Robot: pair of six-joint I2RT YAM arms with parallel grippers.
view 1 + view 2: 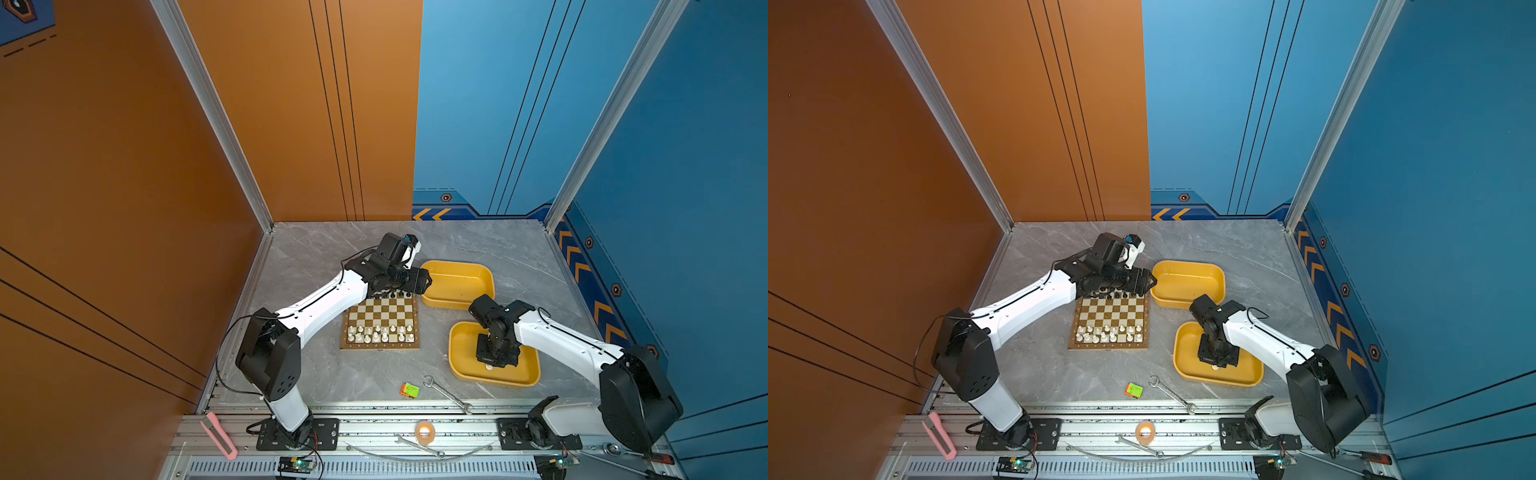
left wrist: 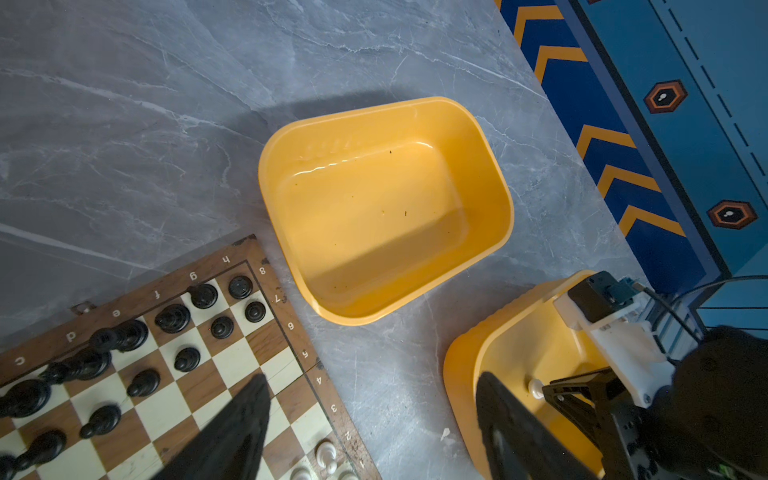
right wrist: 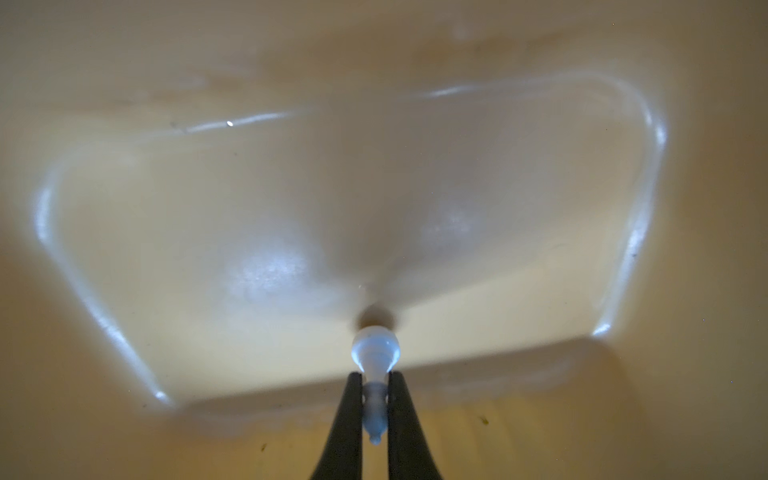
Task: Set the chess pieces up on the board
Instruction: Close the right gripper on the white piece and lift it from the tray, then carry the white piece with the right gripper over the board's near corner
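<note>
A creamy white chess piece [image 3: 375,347] is pinched by its stem between the closed jaws of my right pincer [image 3: 376,380], inside the yellow tray [image 1: 457,353] just right of the board [image 1: 381,319]. White pieces [image 1: 380,333] stand on the board's near rows, black pieces [image 2: 172,318] on its far rows. My left pincer [image 2: 372,378] hangs wide apart, holding nothing, over the board's far right corner, beside a second yellow tray [image 2: 266,187].

Top views high, downward; wrist views close; left shares board [image 2: 232,361].
</note>
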